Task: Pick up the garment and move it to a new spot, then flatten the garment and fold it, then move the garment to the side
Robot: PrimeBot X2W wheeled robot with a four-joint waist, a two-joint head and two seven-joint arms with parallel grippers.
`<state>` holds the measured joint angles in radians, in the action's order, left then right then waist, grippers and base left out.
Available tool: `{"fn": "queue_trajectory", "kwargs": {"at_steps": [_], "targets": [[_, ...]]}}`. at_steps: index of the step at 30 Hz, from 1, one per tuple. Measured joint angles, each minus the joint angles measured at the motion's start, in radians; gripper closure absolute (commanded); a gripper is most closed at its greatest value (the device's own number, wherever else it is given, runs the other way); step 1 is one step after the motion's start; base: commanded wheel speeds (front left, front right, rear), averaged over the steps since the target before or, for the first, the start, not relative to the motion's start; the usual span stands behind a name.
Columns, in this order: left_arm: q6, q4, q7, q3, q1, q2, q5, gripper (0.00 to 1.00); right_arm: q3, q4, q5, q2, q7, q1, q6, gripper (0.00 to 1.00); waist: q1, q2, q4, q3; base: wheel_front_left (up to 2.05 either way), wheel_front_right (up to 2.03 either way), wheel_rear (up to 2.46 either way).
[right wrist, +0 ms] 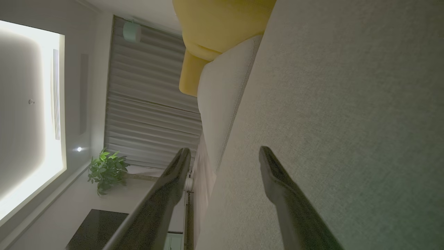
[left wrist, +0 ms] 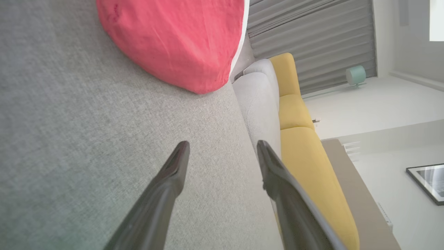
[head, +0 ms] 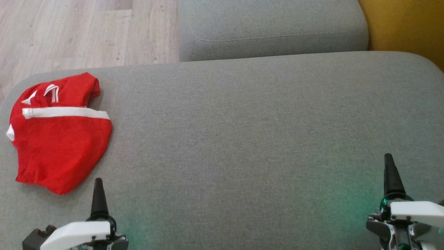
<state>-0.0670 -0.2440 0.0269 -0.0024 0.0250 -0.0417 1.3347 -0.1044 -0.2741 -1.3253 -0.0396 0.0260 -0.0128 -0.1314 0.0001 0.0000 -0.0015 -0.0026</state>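
A red garment (head: pixel 59 133) with white trim lies bunched at the far left of the grey cushion (head: pixel 242 132). In the left wrist view the red garment (left wrist: pixel 173 41) sits ahead of the fingers, apart from them. My left gripper (head: pixel 99 198) hovers near the front edge, just right of the garment's lower corner; its fingers stand apart with nothing between them, as the left gripper (left wrist: pixel 222 149) shows in its own wrist view. My right gripper (head: pixel 390 173) is at the lower right over bare cushion, and the right gripper (right wrist: pixel 223 154) is open and empty.
A second grey cushion (head: pixel 270 27) lies behind the main one. Yellow upholstery (head: pixel 402 24) is at the back right. Wooden floor (head: pixel 79 31) shows beyond the back left edge. Grey cushion spreads wide between the two grippers.
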Motion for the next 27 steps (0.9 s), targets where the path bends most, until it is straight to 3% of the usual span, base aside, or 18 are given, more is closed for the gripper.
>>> {"fn": "queue_trajectory", "kwargs": {"at_steps": [27], "targets": [[0.034, -0.006, -0.077, -0.063, 0.026, -0.002, -0.397, 0.00, 0.081, 0.028, 0.429, 0.000, -0.080, -0.023, 0.000, 0.00, 0.0000, 0.0000, -0.002, -0.005, 0.00, 0.00, 0.00]]}}
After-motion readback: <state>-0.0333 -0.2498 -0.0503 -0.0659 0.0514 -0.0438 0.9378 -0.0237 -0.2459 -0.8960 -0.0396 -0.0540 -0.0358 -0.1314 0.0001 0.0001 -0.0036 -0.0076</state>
